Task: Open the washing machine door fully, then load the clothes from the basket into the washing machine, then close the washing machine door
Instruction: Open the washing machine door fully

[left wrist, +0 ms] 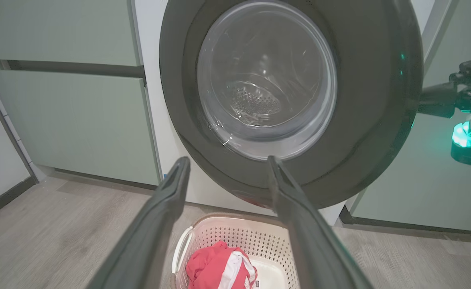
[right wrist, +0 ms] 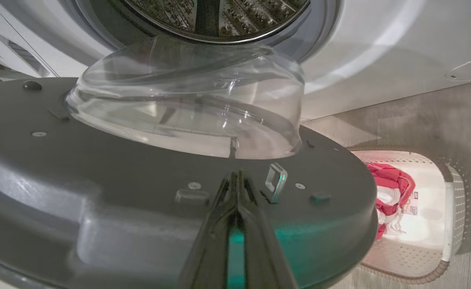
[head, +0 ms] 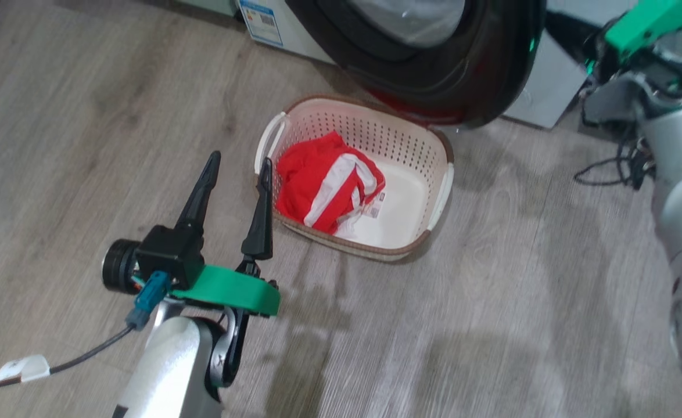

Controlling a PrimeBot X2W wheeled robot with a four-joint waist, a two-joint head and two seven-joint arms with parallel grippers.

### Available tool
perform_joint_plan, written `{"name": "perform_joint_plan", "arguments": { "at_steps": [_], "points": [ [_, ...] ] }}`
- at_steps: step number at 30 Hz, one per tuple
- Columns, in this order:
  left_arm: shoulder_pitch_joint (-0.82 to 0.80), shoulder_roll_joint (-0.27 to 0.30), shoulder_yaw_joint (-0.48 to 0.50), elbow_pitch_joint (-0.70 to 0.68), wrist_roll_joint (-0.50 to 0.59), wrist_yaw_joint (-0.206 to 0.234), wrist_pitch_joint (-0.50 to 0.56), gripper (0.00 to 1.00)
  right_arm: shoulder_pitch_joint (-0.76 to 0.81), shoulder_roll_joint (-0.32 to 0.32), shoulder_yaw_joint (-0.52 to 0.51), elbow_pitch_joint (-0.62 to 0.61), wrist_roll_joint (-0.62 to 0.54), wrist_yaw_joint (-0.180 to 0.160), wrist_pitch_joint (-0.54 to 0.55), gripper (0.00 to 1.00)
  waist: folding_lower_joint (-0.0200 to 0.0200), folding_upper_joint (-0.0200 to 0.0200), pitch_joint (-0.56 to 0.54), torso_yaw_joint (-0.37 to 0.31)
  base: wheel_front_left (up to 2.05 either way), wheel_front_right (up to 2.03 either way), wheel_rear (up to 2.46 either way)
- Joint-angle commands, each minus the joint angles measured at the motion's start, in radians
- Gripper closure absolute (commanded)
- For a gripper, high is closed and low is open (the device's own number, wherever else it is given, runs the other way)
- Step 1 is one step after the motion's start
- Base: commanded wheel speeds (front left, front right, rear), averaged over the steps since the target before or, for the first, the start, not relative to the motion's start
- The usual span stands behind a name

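Black washing machine door partly hides the basket.

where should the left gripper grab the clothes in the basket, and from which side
Pinch the raised red fold atop the clothes, coming down from above. The bundle is heaped in the basket end nearest the open left gripper, and the basket walls block a sideways approach.
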State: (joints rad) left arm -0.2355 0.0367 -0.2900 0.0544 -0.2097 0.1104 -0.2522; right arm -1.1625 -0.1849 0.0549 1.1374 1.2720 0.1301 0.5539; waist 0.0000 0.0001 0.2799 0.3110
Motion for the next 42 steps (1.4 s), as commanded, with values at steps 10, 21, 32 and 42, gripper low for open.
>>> {"name": "perform_joint_plan", "arguments": {
  "at_steps": [10,21,32,42],
  "points": [
    [0.037,0.013,0.056,-0.027,0.015,0.004,-0.010,0.00,0.117,0.079,0.020,-0.082,0.063,0.001,0.032,1.00,0.0000,-0.0001,-0.080,0.052,0.00,0.00,0.00],
    [0.073,0.013,0.076,-0.028,0.017,0.005,-0.010,0.00,0.206,0.124,0.034,-0.133,0.146,0.001,0.103,1.00,0.0000,-0.0001,-0.118,0.128,0.00,0.00,0.00],
    [0.101,0.013,0.072,-0.016,0.018,0.005,-0.010,0.00,0.292,0.134,0.167,-0.223,0.256,0.001,0.135,1.00,0.0000,-0.0001,-0.161,0.195,0.00,0.00,0.00],
    [0.113,0.013,0.073,-0.017,0.019,0.006,-0.010,0.00,0.309,0.135,0.343,-0.263,0.420,0.001,0.042,1.00,0.0000,-0.0001,-0.167,0.230,0.00,0.00,0.00]
  ]
}}
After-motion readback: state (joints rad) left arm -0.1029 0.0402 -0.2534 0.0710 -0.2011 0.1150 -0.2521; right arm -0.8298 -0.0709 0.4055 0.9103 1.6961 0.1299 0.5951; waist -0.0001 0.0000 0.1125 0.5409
